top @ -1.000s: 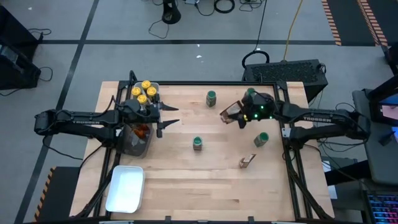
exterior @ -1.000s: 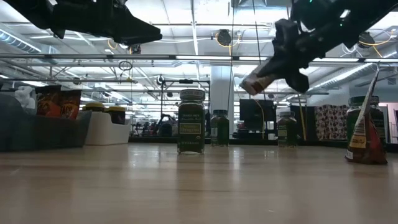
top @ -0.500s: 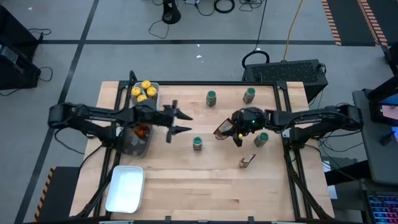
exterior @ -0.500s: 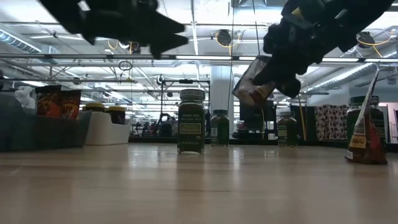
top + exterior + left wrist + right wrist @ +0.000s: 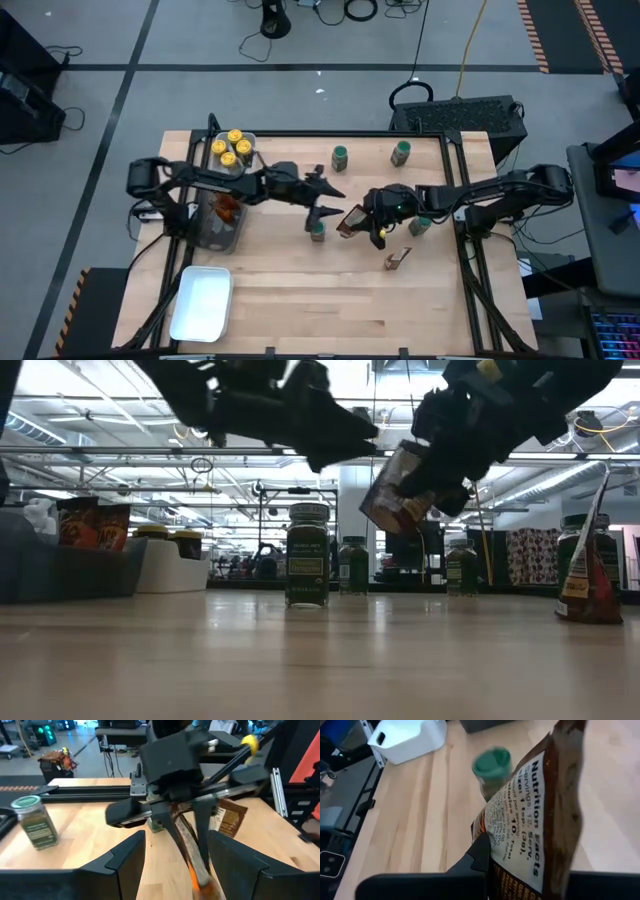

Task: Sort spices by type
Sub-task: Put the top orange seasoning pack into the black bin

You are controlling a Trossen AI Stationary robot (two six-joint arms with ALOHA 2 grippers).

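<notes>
Two arms mid-table: right gripper (image 5: pixel 352 222) jaws clenched on packet (image 5: pixel 349 219); left gripper (image 5: pixel 328 200) jaws released.

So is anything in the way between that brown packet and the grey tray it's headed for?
Yes: the left hand, open, hangs right beside the packet held by the right hand, on the line toward the grey tray.

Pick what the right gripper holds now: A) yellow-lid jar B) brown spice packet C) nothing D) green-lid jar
B: the right gripper is shut on the brown spice packet, held above the table in the low view, its nutrition label filling the right wrist view.
</notes>
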